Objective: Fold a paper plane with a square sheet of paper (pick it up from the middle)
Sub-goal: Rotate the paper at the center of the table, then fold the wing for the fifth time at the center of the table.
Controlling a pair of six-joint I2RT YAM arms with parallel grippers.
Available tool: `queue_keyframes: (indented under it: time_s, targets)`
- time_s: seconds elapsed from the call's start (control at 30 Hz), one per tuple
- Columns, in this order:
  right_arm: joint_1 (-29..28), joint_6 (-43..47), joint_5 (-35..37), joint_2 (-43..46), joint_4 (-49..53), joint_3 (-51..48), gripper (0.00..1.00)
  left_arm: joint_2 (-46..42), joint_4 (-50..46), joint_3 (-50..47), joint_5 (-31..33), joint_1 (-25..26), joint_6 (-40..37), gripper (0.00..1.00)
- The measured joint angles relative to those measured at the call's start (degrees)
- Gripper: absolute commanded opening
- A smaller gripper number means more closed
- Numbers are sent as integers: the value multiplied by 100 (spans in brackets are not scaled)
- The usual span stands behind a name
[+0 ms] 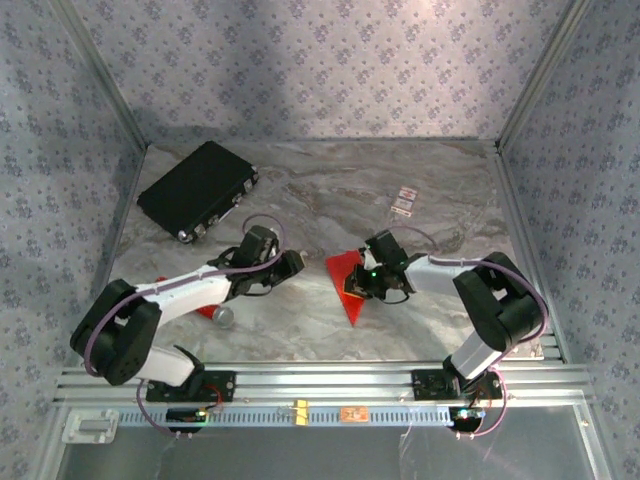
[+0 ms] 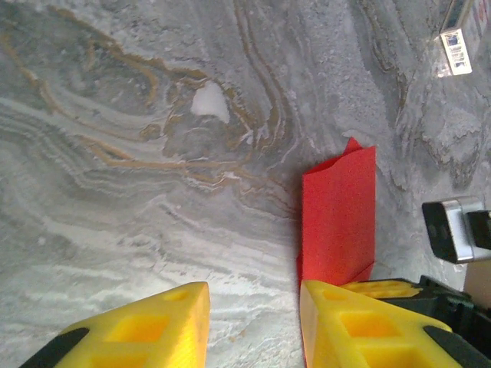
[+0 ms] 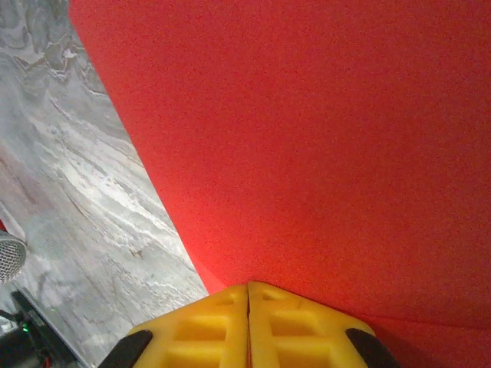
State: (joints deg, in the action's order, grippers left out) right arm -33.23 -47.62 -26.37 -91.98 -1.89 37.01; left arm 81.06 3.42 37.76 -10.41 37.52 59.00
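The right end effector point(image 3: 248, 290) has its yellow fingers pressed together. They appear to pinch the near edge of the thin, bright red square sheet of paper point(image 3: 322, 138), part of which rises in front of its camera. The left end effector point(image 2: 252, 295) has its fingers apart and holds nothing. It hovers over the bare grey marbled surface point(image 2: 138, 192), close beside the sheet on its left.

In the top view the sheet lies between the two arms, near the middle of the surface. It reads as a pointed, roughly triangular shape rather than a flat square, so at least one fold looks made. It is far from a slim dart with a centre crease, and most of the folding seems left to do. The rectangular black case point(image 1: 197, 190) sits well apart at the far left.
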Motion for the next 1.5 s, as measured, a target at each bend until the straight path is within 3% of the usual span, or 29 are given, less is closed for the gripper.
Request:
queue_keyframes:
  time_s: [0.23, 0.4, 0.53, 0.67, 0.9, 1.1, 1.5]
  targets:
    - [-247, -2347, 463, 286, -2009, -1064, 11, 374, 284, 256, -192, 87, 57, 29]
    - [-317, -2949, 861, 890, -1784, -1217, 18, 656, 396, 483, -365, 168, 66, 27]
    - [-146, -2485, 1071, 1672, -866, -929, 18, 909, 492, 678, -516, 256, 61, 25]
    - [474, -1827, 1069, 2205, -337, -896, 18, 1307, 581, 1019, -710, 393, 55, 22]
    - [1475, -240, 535, 2109, 415, -960, 18, 2194, 754, 1725, -1137, 673, 59, 18]
    - [1631, 479, -44, 1853, 557, -811, 19, 2728, 841, 2033, -1364, 789, 63, 15]
    - [1622, 682, -595, 1384, 511, -717, 27, 2970, 1134, 1709, -1412, 748, 216, 12]
